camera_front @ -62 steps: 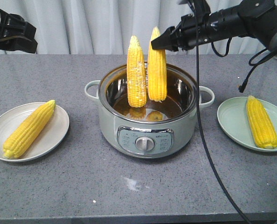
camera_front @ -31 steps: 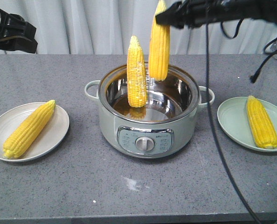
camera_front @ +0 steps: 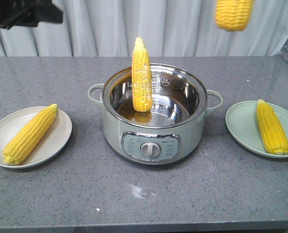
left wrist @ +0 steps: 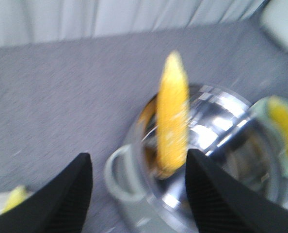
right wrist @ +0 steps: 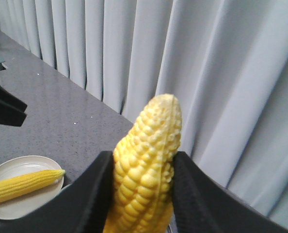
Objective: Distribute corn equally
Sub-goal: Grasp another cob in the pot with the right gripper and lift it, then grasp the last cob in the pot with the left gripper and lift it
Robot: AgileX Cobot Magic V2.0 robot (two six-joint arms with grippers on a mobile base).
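One corn cob (camera_front: pixel 141 73) stands upright inside the steel pot (camera_front: pixel 114 133), leaning on its far rim. A second corn cob (camera_front: pixel 30 133) lies on the beige left plate (camera_front: pixel 61 127), and a third (camera_front: pixel 272 127) lies on the pale green right plate (camera_front: pixel 238 124). In the front view only the lower end of a fourth cob (camera_front: pixel 233 14) shows, high at the top right. My right gripper (right wrist: pixel 143 158) is shut on this cob (right wrist: pixel 146 145). My left gripper (left wrist: pixel 138 160) is open and empty, hovering above the pot's left handle (left wrist: pixel 117 172) with the standing cob (left wrist: pixel 172 126) beyond it.
The pot has a knob panel (camera_front: pixel 150 145) facing front and side handles. My left arm (camera_front: pixel 23 12) shows dark at the top left of the front view. A grey curtain hangs behind the grey table (camera_front: pixel 149 199).
My right gripper has lifted its cob up out of the pot and to the right, nearly out of the front view. The left arm has shifted right along the top edge.
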